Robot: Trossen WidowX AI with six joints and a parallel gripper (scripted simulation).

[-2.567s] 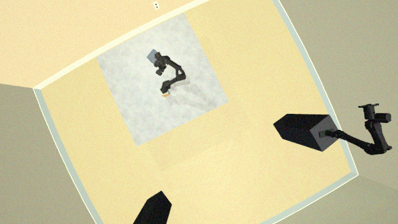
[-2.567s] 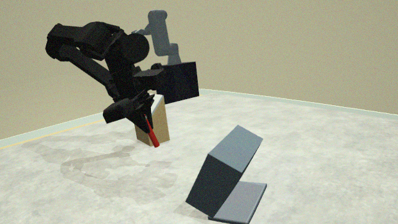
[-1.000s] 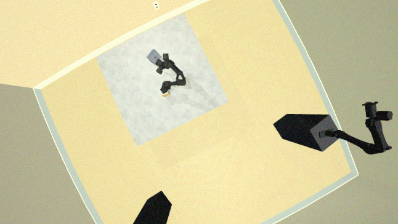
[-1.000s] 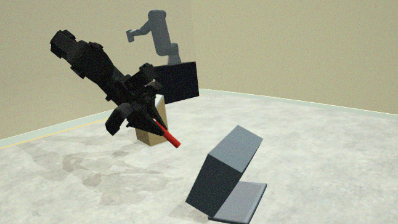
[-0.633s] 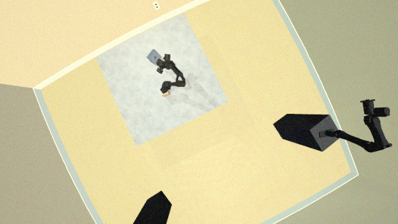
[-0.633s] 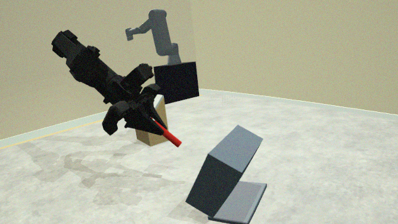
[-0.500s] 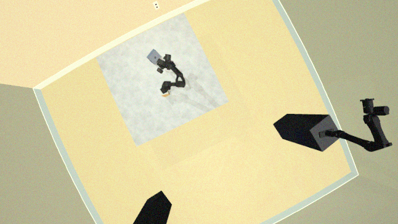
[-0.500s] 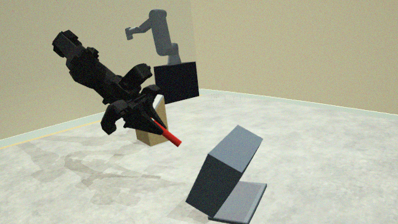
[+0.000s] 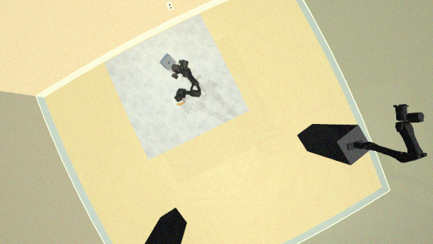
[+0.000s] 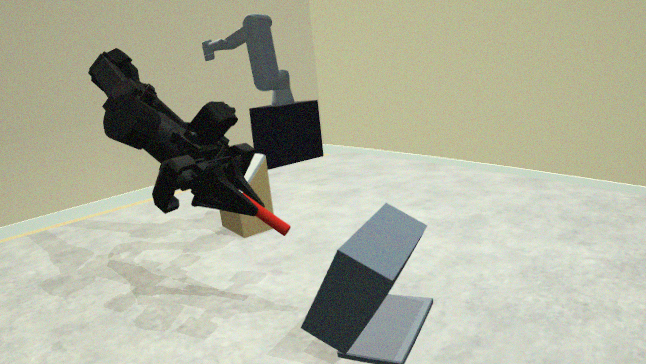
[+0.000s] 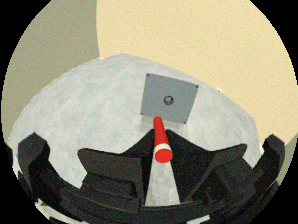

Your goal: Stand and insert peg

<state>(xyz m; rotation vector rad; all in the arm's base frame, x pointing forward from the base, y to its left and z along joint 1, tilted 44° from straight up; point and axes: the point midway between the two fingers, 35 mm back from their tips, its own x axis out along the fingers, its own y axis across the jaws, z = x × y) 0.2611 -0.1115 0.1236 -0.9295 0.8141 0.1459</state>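
The red peg [image 10: 274, 221] [image 11: 159, 131] is held in the air, tilted downward. My gripper [image 10: 259, 206] [image 11: 159, 132] is shut on it. The peg's white band [image 11: 162, 147] is at the end nearest the wrist camera, and the plain end points out past the fingertips toward the panel. The grey sloped panel [image 9: 164, 60] [image 10: 345, 295] [image 11: 155, 92] stands ahead, apart from the peg. Its round hole [image 9: 169, 62] [image 11: 168, 100] shows above and slightly right of the peg's plain end in the wrist view. In the exterior view the hole is hidden; in the top view the peg cannot be made out.
A flat grey base plate [image 10: 387, 325] lies under the panel. A tan wedge-shaped block [image 10: 235, 222] stands behind my gripper in the exterior view. Other arms stand farther off, one grey [image 10: 262, 55] on a black box [image 10: 287, 132] and one black [image 9: 410, 141].
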